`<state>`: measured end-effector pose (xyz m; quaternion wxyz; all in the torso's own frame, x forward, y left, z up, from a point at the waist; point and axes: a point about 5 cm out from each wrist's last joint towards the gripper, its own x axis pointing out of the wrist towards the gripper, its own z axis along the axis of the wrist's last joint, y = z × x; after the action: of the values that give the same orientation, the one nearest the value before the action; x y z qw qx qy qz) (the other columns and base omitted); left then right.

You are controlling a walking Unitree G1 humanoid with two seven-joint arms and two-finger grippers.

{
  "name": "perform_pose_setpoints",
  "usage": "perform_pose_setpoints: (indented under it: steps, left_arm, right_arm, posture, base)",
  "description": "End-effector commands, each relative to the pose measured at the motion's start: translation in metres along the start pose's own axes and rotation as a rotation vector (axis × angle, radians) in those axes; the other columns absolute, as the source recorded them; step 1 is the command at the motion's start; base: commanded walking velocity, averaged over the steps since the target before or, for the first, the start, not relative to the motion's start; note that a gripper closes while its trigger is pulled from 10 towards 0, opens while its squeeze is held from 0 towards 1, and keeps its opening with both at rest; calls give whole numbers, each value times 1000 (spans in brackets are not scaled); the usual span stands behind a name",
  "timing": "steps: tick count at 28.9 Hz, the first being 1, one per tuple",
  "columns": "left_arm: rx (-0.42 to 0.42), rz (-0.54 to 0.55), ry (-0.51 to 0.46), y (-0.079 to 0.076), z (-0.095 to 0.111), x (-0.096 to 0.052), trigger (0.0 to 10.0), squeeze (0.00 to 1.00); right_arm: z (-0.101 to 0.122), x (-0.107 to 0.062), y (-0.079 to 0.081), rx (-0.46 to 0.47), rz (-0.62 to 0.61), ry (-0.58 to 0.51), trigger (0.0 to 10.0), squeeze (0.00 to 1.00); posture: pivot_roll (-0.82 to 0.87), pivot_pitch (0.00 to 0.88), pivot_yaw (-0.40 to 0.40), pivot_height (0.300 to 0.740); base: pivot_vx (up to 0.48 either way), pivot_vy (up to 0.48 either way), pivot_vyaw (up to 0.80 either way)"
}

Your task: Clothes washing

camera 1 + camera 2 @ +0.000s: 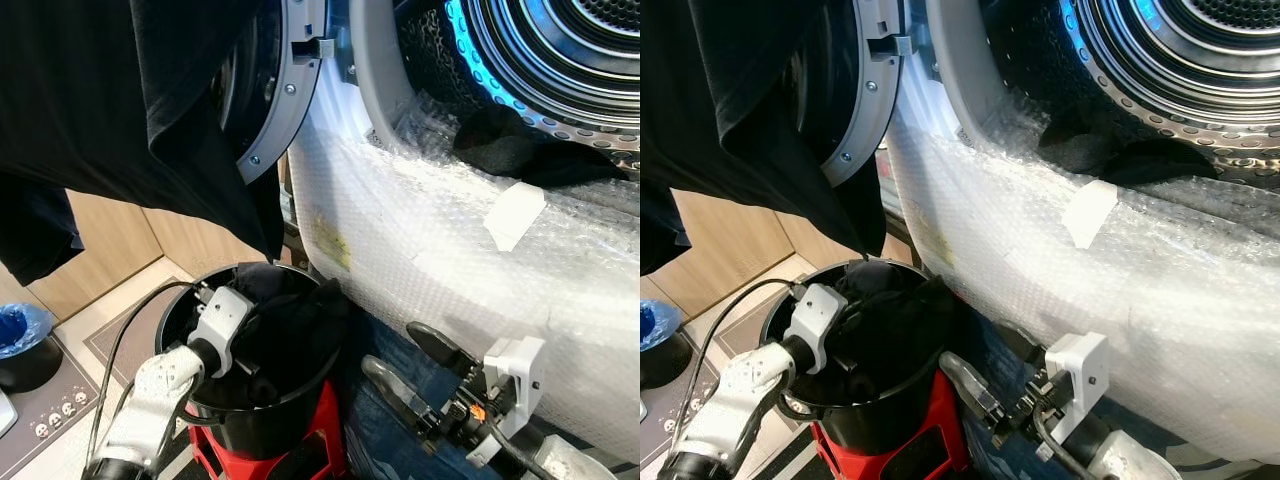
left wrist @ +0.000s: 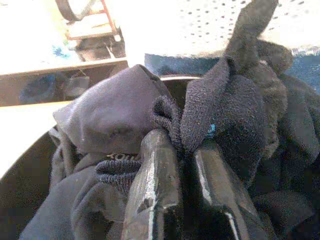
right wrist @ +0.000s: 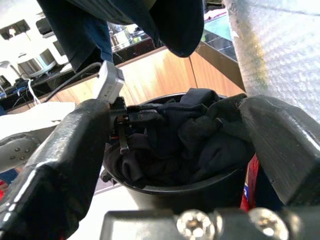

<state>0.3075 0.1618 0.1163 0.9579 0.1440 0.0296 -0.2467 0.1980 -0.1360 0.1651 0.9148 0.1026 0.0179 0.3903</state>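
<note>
A black bucket (image 1: 262, 428) full of dark clothes (image 1: 305, 318) stands before the washing machine. My left gripper (image 2: 182, 146) reaches into the bucket and is shut on a dark knitted sock (image 2: 220, 107) that bunches up above its fingers. Beside the bucket, my right gripper (image 1: 392, 348) is low on the right, open, its fingers (image 3: 65, 145) pointing toward the bucket with nothing between them. The machine's drum (image 1: 560, 50) is open at the upper right, and a black garment (image 1: 520, 150) lies at its mouth. Another black garment (image 1: 120, 90) hangs over the open door (image 1: 288, 95).
Bubble wrap (image 1: 450, 260) covers the machine's front, with a white tape patch (image 1: 515, 215). The bucket sits on a red base (image 1: 322, 440). Blue denim (image 1: 378, 425) lies beneath my right gripper. A wooden cabinet (image 1: 110, 240) and a blue item (image 1: 18, 328) are on the left.
</note>
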Motion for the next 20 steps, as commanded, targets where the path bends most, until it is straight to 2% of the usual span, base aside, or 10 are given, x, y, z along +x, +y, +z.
perform_pose_setpoints:
  steps: [1,6,7,8,15,20]
  left_arm:
    - [-2,23,-15,0,4,-4,0,0]
    - [49,54,-28,-5,12,-11,0,0]
    - [72,73,-36,-4,15,-13,1843,0]
    - [111,103,-50,-5,23,-15,10000,0]
    - [191,174,-126,-10,46,-22,10000,0]
    - [180,192,-170,-15,60,-23,10000,0]
  right_arm:
    - [0,2,0,-3,19,-2,10000,0]
    - [-1,6,-1,-6,38,-1,10000,0]
    - [-1,7,-1,-4,45,-2,10000,0]
    - [-3,9,-2,-3,56,0,10000,0]
    - [-6,11,-6,-5,69,7,10000,0]
    - [-8,12,-10,-7,74,12,10000,0]
  posture:
    - [-101,50,34,740]
    - [-88,38,30,740]
    - [-83,30,29,740]
    - [-75,18,27,740]
    - [-66,0,24,740]
    - [-54,0,20,740]
  base:
    - [0,0,0]
    - [0,0,0]
    - [0,0,0]
    - [0,0,0]
    - [0,0,0]
    - [0,0,0]
